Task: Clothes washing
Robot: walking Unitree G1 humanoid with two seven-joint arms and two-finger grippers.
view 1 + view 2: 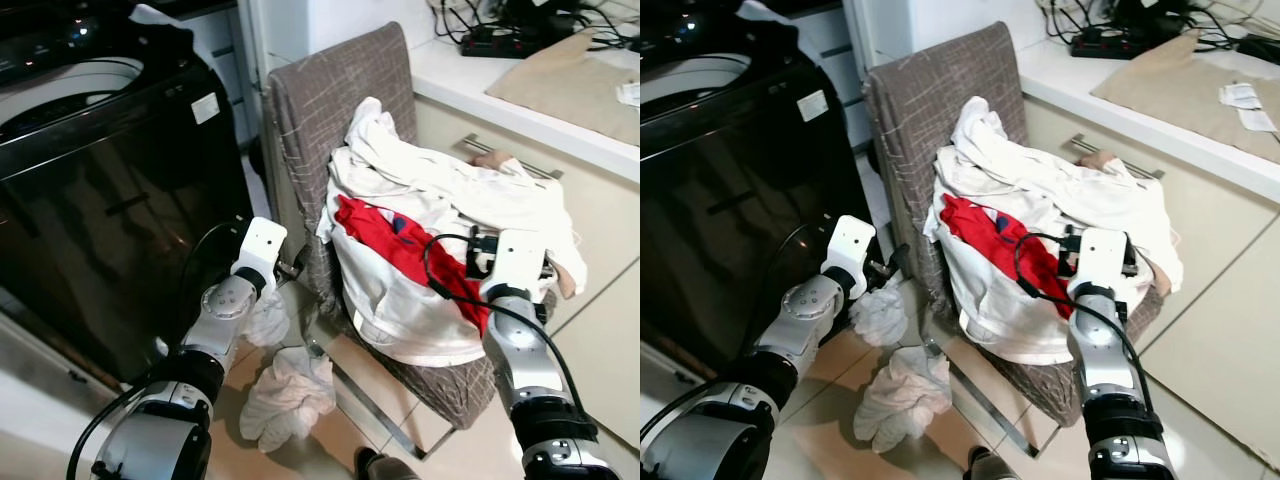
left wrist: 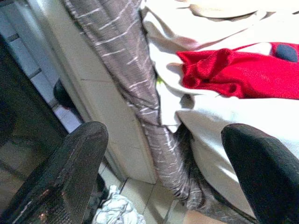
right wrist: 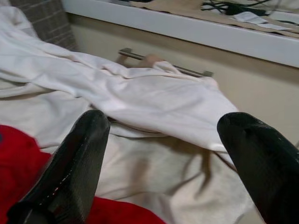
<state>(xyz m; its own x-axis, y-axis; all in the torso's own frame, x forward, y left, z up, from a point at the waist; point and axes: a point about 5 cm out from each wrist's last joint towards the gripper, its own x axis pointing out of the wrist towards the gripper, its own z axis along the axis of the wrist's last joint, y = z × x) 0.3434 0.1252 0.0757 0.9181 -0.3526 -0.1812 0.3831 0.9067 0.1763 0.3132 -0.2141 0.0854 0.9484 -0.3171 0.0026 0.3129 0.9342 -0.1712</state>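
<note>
A heap of white clothes [image 1: 440, 190] with a red garment [image 1: 400, 245] across it lies on a grey patterned chair [image 1: 340, 90]. The black top-loading washing machine [image 1: 100, 170] stands to the left. My left gripper [image 2: 163, 140] is open and empty, held low between the machine and the chair's left side, pointing at the chair back and the red garment [image 2: 233, 72]. My right gripper [image 3: 163, 126] is open too, hovering just over the white clothes [image 3: 140, 93] at the right of the heap. Two crumpled white pieces [image 1: 290, 395] [image 1: 268, 320] lie on the floor below my left arm.
Behind the chair runs a white counter [image 1: 470, 85] with a beige cloth [image 1: 580, 85] and a power strip with cables [image 1: 510, 40]. A drawer handle [image 3: 163, 63] is just past the heap. A dark object [image 1: 375, 465] sits on the floor by the chair's base.
</note>
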